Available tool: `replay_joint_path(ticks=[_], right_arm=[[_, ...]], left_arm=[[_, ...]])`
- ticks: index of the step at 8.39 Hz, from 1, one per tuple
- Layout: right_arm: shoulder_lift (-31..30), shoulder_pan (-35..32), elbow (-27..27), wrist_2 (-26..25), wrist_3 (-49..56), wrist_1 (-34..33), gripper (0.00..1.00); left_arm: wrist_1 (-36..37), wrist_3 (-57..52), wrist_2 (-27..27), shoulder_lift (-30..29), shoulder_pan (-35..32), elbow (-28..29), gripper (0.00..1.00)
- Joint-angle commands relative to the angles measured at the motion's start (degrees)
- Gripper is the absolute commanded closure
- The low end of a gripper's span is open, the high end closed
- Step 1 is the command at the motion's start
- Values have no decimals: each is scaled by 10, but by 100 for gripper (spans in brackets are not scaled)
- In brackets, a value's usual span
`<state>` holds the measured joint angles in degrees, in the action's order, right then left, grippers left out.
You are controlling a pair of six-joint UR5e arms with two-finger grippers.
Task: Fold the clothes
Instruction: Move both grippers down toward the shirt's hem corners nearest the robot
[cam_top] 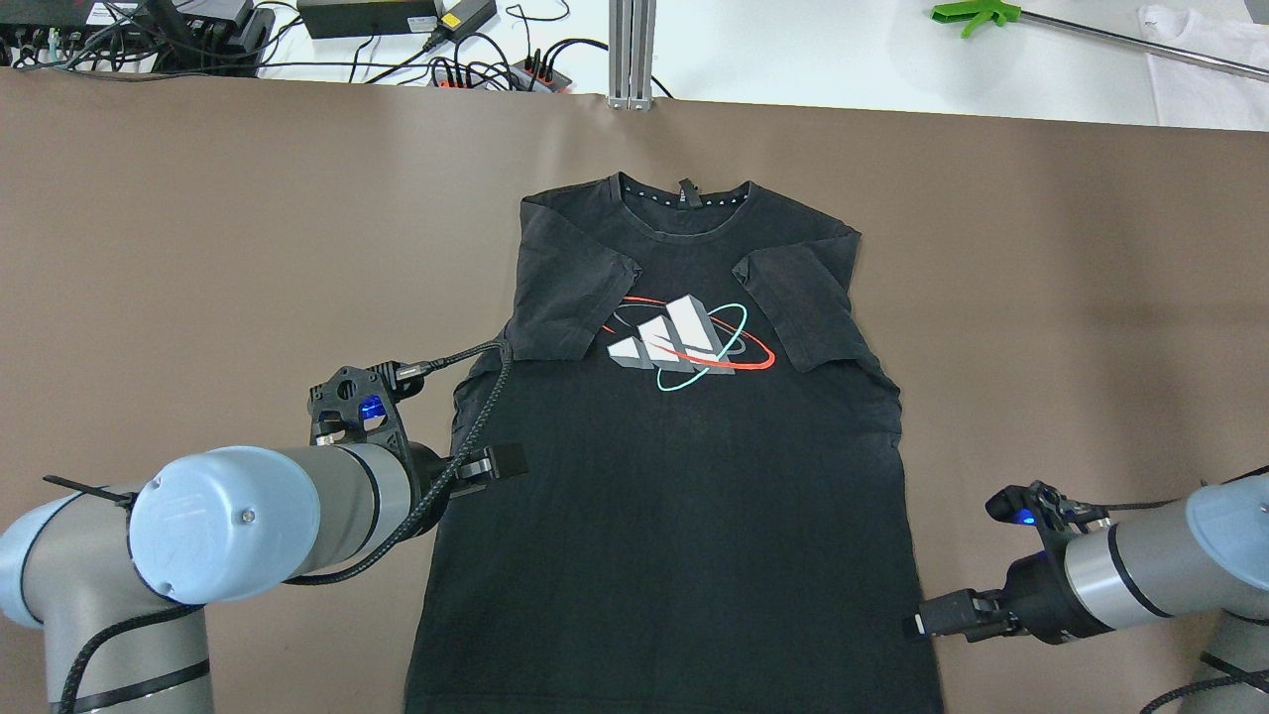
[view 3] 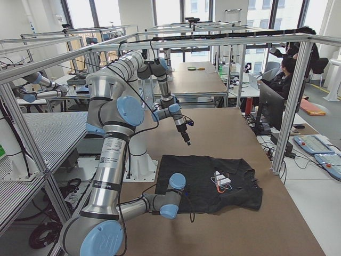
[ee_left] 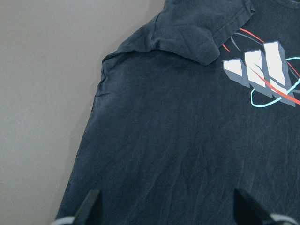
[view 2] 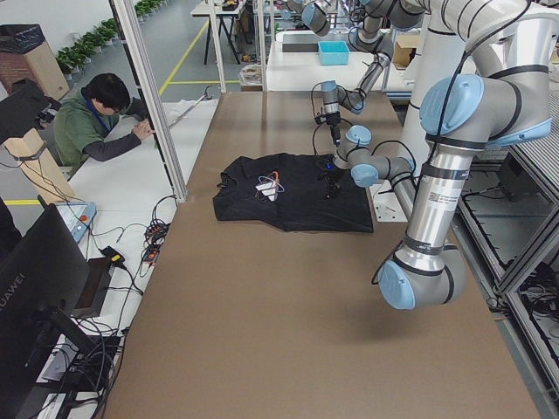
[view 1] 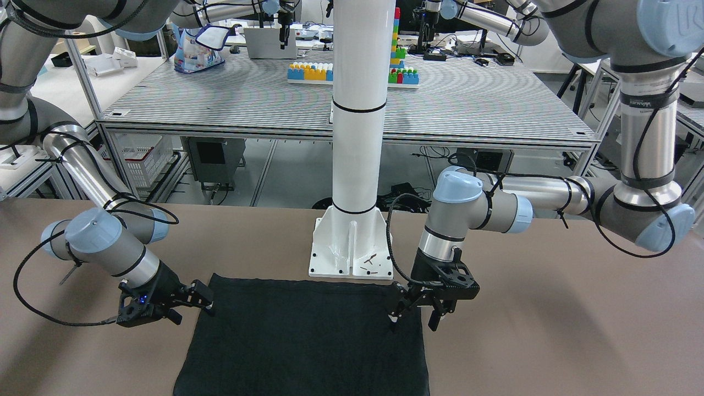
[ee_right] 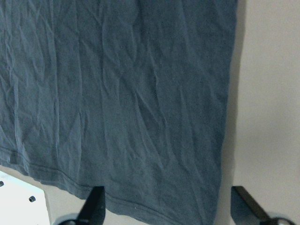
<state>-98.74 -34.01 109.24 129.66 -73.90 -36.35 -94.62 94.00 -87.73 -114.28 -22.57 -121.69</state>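
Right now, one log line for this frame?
T-shirt: flat, sleeves folded in | left gripper: open, over its left side | right gripper: open, at its right edge near hem | held: nothing

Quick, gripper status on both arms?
Left gripper: open, holding nothing, above the black T-shirt.
Right gripper: open, holding nothing, above the shirt's hem corner.

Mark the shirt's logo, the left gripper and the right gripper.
shirt logo [cam_top: 662,339], overhead view, middle white bar of the print.
left gripper [view 1: 416,318], front-facing view, midway between its open fingertips.
right gripper [view 1: 193,307], front-facing view, midway between its open fingertips.
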Motion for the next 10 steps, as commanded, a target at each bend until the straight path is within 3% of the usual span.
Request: replay_joint_path(ticks=[1, 10], right_arm=[[-37, 33, -27, 2, -28, 85, 6], [-6, 88, -68, -13, -79, 81, 6]], left_arm=[[1, 0, 2, 10, 2, -8, 0], [-2, 0, 2, 22, 3, -2, 0]])
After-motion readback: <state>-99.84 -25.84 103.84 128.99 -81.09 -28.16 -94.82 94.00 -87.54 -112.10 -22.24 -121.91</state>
